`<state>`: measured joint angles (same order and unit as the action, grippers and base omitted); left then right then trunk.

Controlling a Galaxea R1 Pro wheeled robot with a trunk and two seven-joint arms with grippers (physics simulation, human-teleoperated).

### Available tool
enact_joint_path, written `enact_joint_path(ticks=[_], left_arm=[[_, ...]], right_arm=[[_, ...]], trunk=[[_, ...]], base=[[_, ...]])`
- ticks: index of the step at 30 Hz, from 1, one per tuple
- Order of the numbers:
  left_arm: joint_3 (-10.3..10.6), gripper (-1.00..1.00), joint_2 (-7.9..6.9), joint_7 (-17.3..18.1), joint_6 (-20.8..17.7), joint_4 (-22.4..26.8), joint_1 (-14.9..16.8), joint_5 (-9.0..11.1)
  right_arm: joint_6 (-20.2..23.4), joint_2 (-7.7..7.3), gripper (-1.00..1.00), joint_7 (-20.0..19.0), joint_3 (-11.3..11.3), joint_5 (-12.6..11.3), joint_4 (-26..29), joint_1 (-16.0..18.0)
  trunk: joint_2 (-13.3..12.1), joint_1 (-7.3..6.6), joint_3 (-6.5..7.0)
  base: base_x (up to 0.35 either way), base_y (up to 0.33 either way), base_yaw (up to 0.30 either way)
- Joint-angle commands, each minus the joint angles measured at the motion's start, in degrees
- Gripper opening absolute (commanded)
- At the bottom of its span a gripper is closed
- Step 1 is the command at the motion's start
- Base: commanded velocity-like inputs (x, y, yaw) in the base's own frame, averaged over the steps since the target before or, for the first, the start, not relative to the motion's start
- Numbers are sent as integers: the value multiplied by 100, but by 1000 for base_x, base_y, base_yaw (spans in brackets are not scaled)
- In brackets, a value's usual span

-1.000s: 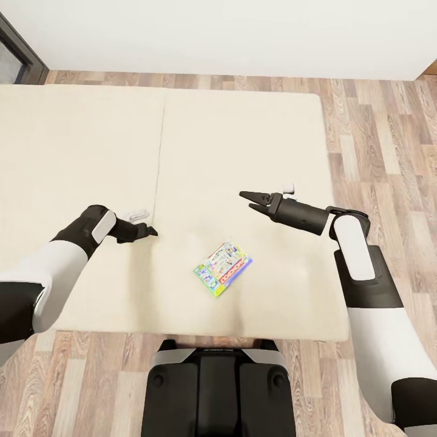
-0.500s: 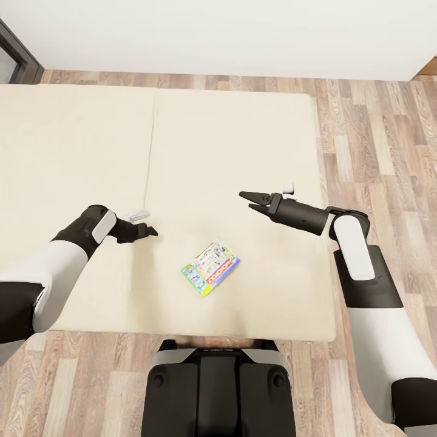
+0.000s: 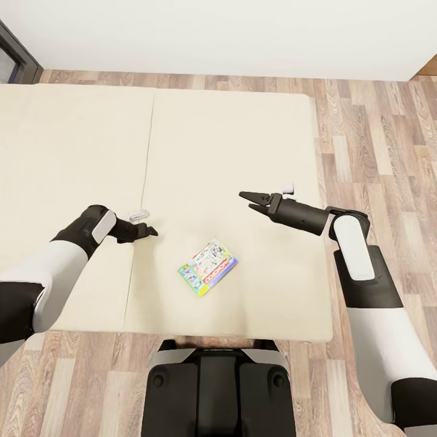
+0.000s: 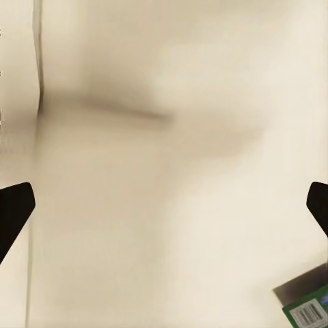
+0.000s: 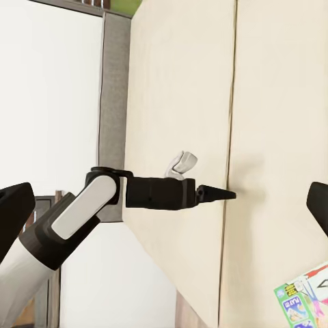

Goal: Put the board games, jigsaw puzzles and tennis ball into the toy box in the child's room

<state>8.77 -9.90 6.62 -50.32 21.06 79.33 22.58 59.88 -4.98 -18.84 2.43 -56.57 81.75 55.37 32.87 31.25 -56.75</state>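
We see one green-edged board game (image 3: 207,267) lying flat on the bed (image 3: 243,139) near its front edge, between our left end effector (image 3: 150,230) and right end effector (image 3: 249,201), both spread and empty above the mattress.

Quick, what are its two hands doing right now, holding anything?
Left hand: open, holding nothing, above the bed.
Right hand: open, holding nothing, above the bed.
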Motion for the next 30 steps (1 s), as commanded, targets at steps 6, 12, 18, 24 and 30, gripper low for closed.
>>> enact_joint_path(ticks=[6,12,18,24,30], left_arm=[[28,100,-10,41,-13,4,3,-26],[28,100,-12,41,-13,4,3,-26],[28,100,-12,41,-13,4,3,-26],[33,100,-10,41,-13,4,3,-26],[36,100,-5,41,-13,4,3,-26]], right_arm=[[6,-3,100,-58,0,58,2,1],[5,-3,100,-58,2,58,7,1],[0,-3,100,-58,2,58,6,1],[-1,0,100,-58,-1,58,0,1],[-2,-5,100,-58,-5,58,-1,1]], trunk=[[6,2,-4],[6,2,-4],[6,2,-4],[6,2,-4],[6,2,-4]], base=[[0,-1,0],[0,0,0],[0,0,0],[0,0,0],[0,-47,0]])
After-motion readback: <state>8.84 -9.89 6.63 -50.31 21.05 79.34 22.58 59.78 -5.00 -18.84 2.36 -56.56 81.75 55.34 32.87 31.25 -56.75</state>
